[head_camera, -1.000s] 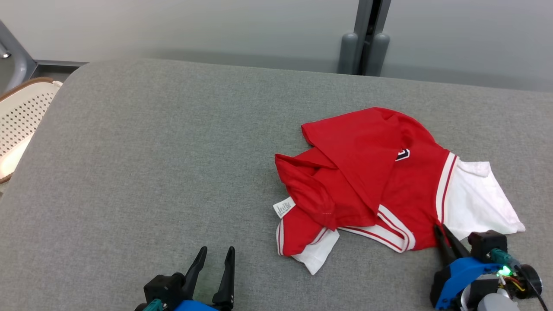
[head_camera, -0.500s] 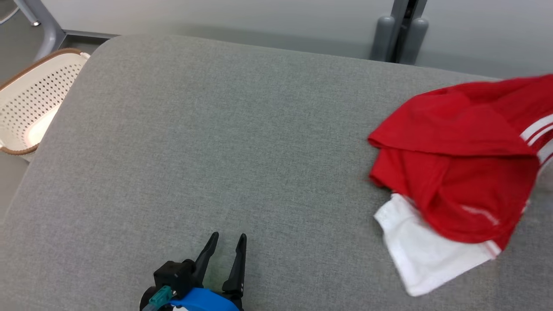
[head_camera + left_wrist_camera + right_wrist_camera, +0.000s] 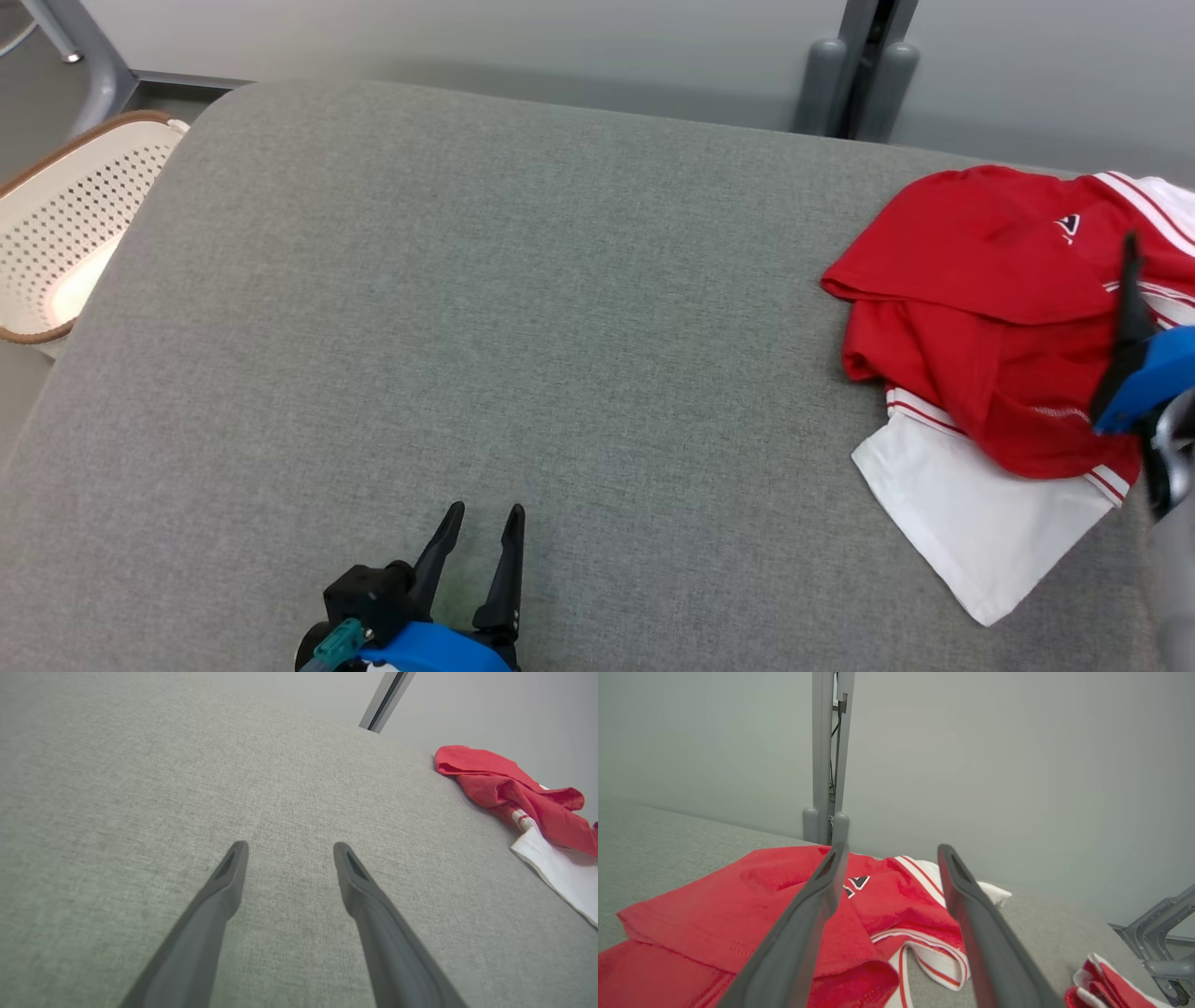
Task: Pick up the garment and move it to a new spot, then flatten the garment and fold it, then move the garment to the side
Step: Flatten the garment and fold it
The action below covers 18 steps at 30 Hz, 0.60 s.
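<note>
mostly grey fabric surface (image 3: 467, 280), garment (image 3: 980, 261) at right, pale wall (image 3: 467, 33) behind

No readable text; the small emblem (image 3: 1067, 224) on the garment (image 3: 971, 271) is indistinct.

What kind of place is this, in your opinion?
Probably a lab or test room for laundry folding: a grey fabric-covered surface, a crumpled red-and-white garment on it, a perforated basket beside it.
</note>
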### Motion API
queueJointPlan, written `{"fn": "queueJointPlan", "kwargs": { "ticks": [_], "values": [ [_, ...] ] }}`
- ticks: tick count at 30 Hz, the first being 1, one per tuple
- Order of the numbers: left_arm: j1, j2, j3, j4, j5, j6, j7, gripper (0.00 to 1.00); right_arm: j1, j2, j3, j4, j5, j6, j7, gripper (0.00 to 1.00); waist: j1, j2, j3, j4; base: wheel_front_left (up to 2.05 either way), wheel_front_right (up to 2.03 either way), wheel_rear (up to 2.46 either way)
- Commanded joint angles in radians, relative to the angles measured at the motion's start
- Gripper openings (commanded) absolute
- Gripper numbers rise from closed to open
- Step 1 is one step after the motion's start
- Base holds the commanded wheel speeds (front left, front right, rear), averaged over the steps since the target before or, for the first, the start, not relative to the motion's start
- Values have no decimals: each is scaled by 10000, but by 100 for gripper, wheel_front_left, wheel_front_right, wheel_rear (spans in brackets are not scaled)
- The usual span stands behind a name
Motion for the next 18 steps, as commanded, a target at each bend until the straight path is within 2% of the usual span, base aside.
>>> {"fn": "queueJointPlan", "kwargs": {
  "ticks": [1,2,4,9,12,18],
  "values": [
    [19,6,101,-19,52,-16,-47,100,471,391,288,94,199,-3,-259,100,-1,0,-75,-172,0,0,0],
    [19,6,101,-19,52,-16,-47,100,471,391,288,94,199,-3,-259,100,-1,0,-75,-172,0,0,0],
    [48,3,96,-7,96,-16,-47,100,910,863,604,107,654,-3,-473,100,-1,0,-92,-334,0,0,0],
    [53,6,130,21,165,-16,-47,100,2000,1629,2126,-489,1960,-3,-652,100,-1,0,-157,-617,0,0,0],
    [19,5,104,12,148,-16,-47,100,2895,1748,2884,-1545,2787,-3,-661,100,-1,0,-232,-680,0,0,0],
    [156,5,89,21,105,-16,-47,100,3680,1711,3308,-1875,2988,-3,-663,100,-1,0,-321,-621,0,0,0]
  ]
}}
